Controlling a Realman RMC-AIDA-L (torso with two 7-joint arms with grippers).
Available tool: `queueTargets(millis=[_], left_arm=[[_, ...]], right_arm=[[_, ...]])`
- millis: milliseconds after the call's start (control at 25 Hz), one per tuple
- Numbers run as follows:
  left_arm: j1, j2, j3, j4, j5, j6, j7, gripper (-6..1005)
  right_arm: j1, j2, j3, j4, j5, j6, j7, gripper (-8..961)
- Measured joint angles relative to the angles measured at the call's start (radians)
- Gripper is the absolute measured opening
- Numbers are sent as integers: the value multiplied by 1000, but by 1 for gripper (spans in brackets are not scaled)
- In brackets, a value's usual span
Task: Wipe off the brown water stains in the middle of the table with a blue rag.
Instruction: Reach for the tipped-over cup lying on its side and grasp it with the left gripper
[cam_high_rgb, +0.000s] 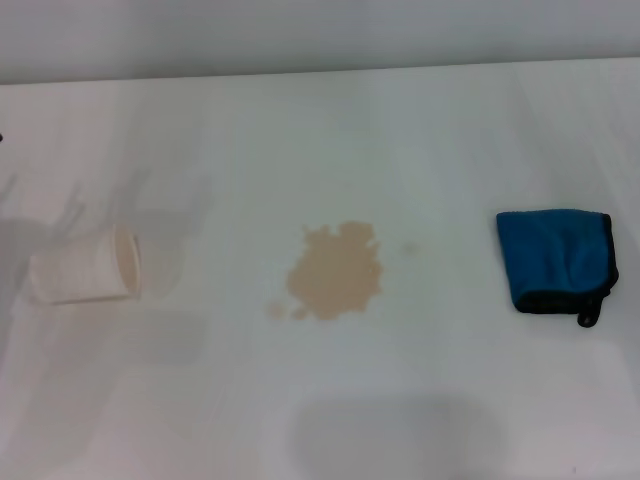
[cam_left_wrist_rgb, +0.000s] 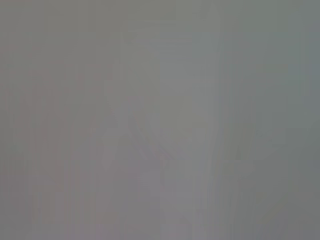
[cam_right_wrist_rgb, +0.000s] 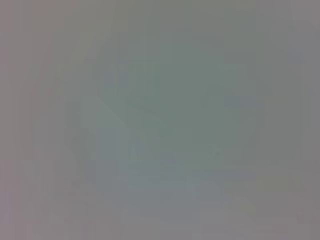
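Note:
The brown water stains (cam_high_rgb: 335, 272) form a tan blotch in the middle of the white table (cam_high_rgb: 320, 140), with small droplets (cam_high_rgb: 276, 310) at its near-left edge. The blue rag (cam_high_rgb: 555, 258) lies folded on the table at the right, with black edging and a short black loop tag (cam_high_rgb: 590, 318) at its near corner. Neither gripper shows in the head view. Both wrist views show only a plain grey surface, with no fingers and no task object in them.
A white paper cup (cam_high_rgb: 88, 266) lies on its side at the left of the table, its mouth toward the stain. Pale grey shadows fall around the cup and at the near edge. The table's far edge meets a grey wall (cam_high_rgb: 320, 35).

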Motion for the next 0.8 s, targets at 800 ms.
queueTargets(millis=[800], left_arm=[[-13,0,-1,2,-3,-4,0,876]], right_arm=[[1,0,1,-1,2,9,-4,855]])
